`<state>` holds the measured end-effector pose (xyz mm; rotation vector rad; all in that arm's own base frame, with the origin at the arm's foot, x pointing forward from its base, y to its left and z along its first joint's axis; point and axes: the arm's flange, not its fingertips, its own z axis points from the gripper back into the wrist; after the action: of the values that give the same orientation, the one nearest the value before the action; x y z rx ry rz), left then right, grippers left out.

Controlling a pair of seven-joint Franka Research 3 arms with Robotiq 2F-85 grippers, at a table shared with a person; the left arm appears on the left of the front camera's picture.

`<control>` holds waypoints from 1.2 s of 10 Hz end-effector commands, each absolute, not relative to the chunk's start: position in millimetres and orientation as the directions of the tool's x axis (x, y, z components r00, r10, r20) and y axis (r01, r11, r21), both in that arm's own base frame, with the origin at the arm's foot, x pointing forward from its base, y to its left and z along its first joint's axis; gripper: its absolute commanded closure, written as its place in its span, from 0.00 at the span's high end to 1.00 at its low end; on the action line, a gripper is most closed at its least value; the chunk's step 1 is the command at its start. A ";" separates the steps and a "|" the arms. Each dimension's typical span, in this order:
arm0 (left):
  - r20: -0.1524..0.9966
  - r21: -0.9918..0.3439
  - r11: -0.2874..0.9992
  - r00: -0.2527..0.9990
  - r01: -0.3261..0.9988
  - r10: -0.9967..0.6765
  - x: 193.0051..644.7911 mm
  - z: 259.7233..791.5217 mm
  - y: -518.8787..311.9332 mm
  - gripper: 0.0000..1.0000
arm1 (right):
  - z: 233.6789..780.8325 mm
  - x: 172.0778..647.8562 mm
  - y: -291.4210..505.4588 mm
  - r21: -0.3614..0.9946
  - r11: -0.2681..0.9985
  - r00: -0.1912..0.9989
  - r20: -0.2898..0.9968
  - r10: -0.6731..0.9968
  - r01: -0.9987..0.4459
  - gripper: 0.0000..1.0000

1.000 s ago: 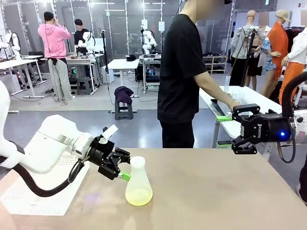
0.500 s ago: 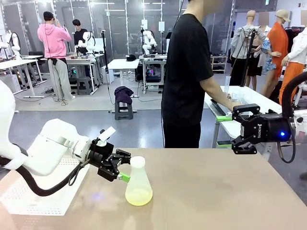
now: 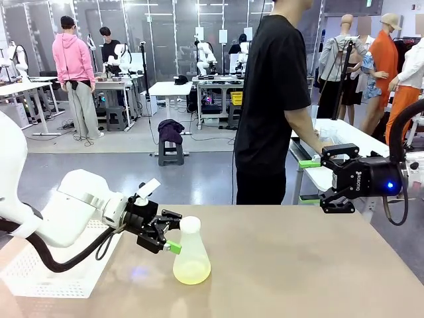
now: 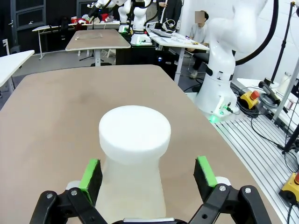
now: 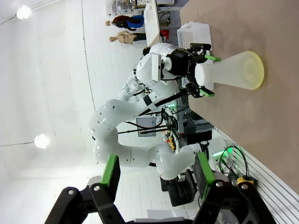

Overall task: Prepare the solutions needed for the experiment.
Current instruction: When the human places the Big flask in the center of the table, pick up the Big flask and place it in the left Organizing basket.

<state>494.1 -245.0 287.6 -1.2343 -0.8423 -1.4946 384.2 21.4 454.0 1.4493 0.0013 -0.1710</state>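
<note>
Flask (image 3: 191,256) with the solutions (image 3: 191,271) stands upright a little left of the desk's (image 3: 298,265) centre, pale yellow liquid pooled at its base. Left gripper (image 3: 173,233) straddles the flask neck, jaws spread wide, pads clear of the white cap (image 4: 134,132). Right gripper (image 3: 309,180) hangs over the far-right edge, jaws apart, empty. Person (image 3: 275,106) stands beyond.
</note>
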 end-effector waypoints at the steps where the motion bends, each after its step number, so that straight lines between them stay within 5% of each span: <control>1: 0.970 -0.062 -0.265 -0.005 0.962 -0.244 497.3 282.4 -259.6 1.00 | 454.6 383.7 21.4 0.987 0.106 0.988 -0.104 -0.114 0.117 0.81; 12: 0.966 -0.050 -0.187 -0.001 0.981 -0.258 504.6 281.0 -299.8 1.00 | 454.6 383.7 21.4 0.987 0.106 0.988 -0.104 -0.114 0.117 0.81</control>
<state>499.0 -290.9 285.5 -1.1801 -0.8810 -1.4691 384.2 21.3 454.0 1.4493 0.0012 -0.1711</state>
